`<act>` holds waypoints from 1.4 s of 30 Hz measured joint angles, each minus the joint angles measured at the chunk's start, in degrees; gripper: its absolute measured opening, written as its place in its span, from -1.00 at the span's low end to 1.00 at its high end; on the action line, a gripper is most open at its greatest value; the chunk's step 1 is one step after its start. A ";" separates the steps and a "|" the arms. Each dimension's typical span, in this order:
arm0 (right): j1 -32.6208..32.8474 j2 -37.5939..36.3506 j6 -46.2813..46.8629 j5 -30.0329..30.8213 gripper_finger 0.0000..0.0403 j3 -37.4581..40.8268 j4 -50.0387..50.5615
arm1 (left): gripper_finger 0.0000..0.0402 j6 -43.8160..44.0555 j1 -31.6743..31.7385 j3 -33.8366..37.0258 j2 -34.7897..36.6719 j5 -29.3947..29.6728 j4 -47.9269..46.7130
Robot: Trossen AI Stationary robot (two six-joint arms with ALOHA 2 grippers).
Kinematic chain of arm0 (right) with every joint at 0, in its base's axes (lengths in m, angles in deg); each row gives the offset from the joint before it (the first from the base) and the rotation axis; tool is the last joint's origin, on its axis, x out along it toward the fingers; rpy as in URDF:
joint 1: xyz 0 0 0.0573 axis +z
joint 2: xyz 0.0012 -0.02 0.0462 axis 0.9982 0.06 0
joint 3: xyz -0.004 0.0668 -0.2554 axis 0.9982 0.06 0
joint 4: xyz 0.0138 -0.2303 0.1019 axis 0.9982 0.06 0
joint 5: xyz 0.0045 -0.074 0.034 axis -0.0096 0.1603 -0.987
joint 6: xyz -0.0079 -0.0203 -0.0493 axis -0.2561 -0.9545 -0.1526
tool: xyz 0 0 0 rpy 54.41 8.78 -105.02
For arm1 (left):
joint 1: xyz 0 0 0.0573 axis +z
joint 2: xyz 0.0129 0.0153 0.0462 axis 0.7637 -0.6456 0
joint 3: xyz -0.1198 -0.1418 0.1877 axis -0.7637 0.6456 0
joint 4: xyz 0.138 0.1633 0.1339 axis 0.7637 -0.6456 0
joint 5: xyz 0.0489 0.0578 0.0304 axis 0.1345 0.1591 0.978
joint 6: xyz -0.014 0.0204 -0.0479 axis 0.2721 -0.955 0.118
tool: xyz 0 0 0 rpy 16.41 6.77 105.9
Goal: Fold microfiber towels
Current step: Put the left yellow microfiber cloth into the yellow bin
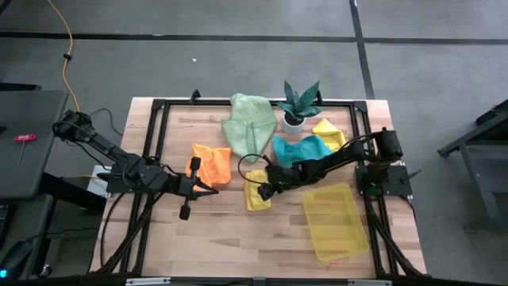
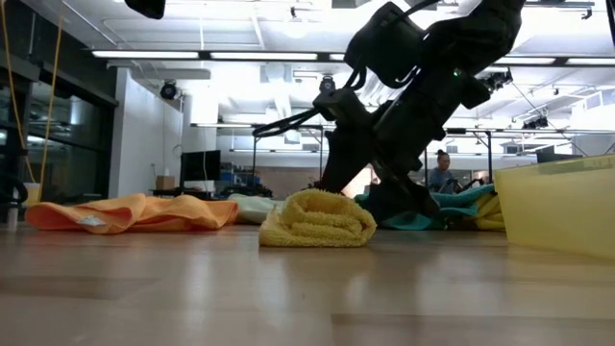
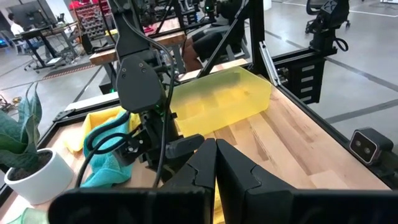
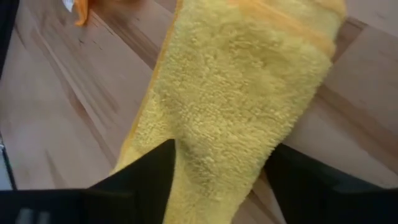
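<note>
The folded yellow towel [image 1: 257,194] lies near the middle of the surface [image 1: 238,238], and the right gripper [image 1: 265,191] sits right at its 3 o'clock edge with fingers spread apart — in the right wrist view the towel's pile [image 4: 242,93] fills the gap between the two dark fingers [image 4: 143,177], though no clamping is visible. At about 9 o'clock from that towel the orange towel [image 1: 210,164] lies crumpled, with the left gripper [image 1: 208,189] just below it, fingers pressed together and holding nothing. A pale green towel [image 1: 248,123] is spread at 12 o'clock near the far edge, a teal towel [image 1: 302,148] lies bunched at about 1 o'clock under the right arm, and a second yellow towel [image 1: 329,133] sits beyond it toward 2 o'clock. A potted plant [image 1: 297,104] stands at the far edge between the green and yellow cloths. The translucent yellow tray [image 1: 336,222] rests at 4 o'clock from the folded towel, close to the surface's right and near edges — it appears empty. Bare wood lies open along the near edge from 6 to 8 o'clock.
</note>
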 joint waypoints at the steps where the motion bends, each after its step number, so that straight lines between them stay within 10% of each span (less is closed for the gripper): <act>1: 0.20 0.29 -0.52 0.52 0.00 0.00 -0.02 | -1.00 0.00 0.00 0.00 0.00 0.00 0.00; 10: 0.27 0.98 -9.81 3.01 -0.94 0.09 -1.22 | -1.00 0.33 0.00 0.00 0.00 0.00 -0.05; 42: 9.49 -29.59 -45.06 -1.59 -1.00 -5.24 38.29 | -1.00 0.30 0.00 0.00 0.00 0.04 0.07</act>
